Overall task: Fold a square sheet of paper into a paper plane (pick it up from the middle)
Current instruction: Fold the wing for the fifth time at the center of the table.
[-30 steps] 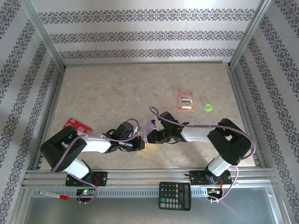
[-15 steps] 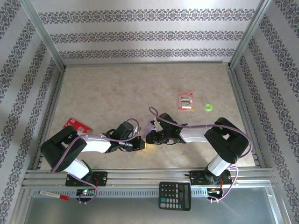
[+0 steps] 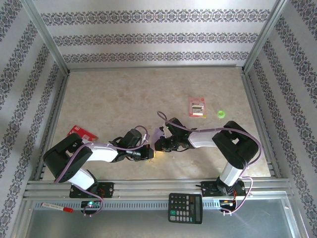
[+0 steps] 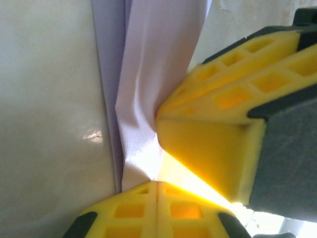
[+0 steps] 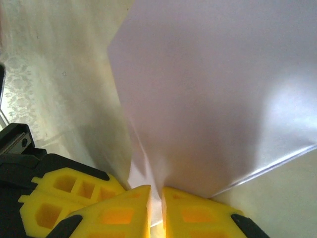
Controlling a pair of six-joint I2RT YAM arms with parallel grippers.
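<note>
I stood by and saw the left tool (image 3: 148,154) and the right tool (image 3: 160,145) meet tip to tip low over the counter (image 3: 124,94), both clamped on the lavender paper (image 3: 159,133). A small pale flap of it stood up just beyond the right tool's tips.

From the left wrist, that tool's yellow fingers (image 4: 124,213) were pressed flat together with the bottom of the paper nipped at their very tips. The sheet ran away from them in long creased layers. One of the right tool's fingers (image 4: 213,148) butted against it from the side, touching it.

From the right wrist, its own fingers (image 5: 198,218) were drawn in to a thin slit with the paper's edge caught in it. The sheet spread out ahead of them as a broad smooth panel.

Well beyond the right tool lay a red-and-white packet (image 3: 197,106), with a small green ring (image 3: 221,114) just beside it. A red packet (image 3: 82,133) lay well off to the left tool's outer side. Behind both arms sat a calculator (image 3: 185,208).
</note>
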